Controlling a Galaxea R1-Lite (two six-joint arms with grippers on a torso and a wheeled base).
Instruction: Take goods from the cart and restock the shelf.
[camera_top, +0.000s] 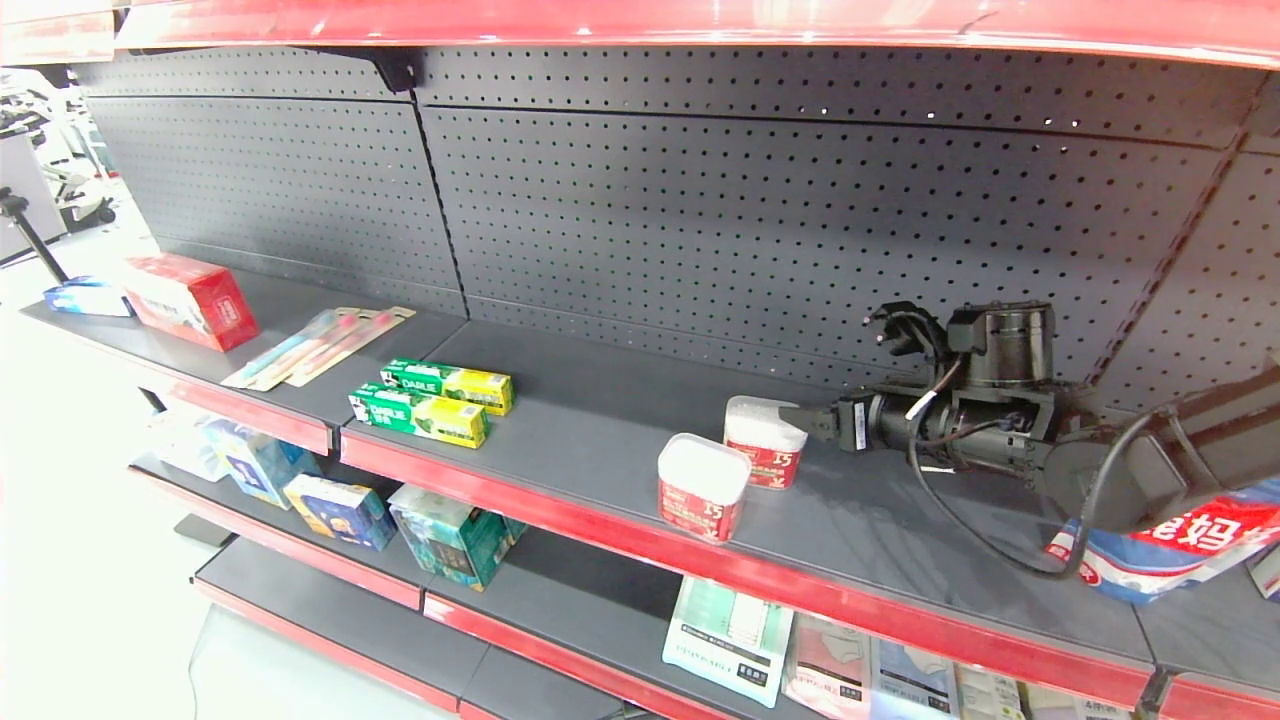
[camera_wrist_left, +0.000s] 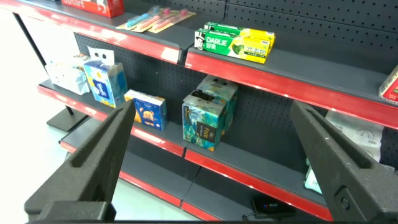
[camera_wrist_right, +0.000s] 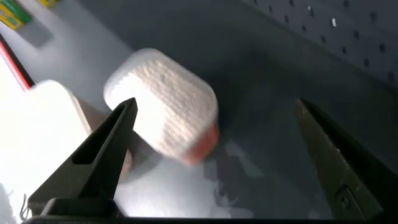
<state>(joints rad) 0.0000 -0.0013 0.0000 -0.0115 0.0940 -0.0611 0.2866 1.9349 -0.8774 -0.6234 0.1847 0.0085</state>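
Two small tubs with white lids and red labels stand on the dark middle shelf (camera_top: 600, 420). The front tub (camera_top: 703, 487) (camera_wrist_right: 43, 124) is near the red shelf edge, and the rear tub (camera_top: 765, 440) (camera_wrist_right: 165, 93) stands behind it to the right. My right gripper (camera_top: 805, 420) (camera_wrist_right: 214, 102) lies low over the shelf, just right of the rear tub. It is open, and the tub sits at the mouth of its fingers, close to one fingertip. My left gripper (camera_wrist_left: 211, 104) is open and holds nothing; it hangs in front of the lower shelves.
Two green and yellow toothpaste boxes (camera_top: 432, 400) (camera_wrist_left: 239, 40) lie on the middle shelf at left, beyond them toothbrush packs (camera_top: 320, 345) and a red box (camera_top: 190, 300). A blue and white bag (camera_top: 1180, 550) lies at right. Boxes (camera_wrist_left: 208, 115) line the lower shelf.
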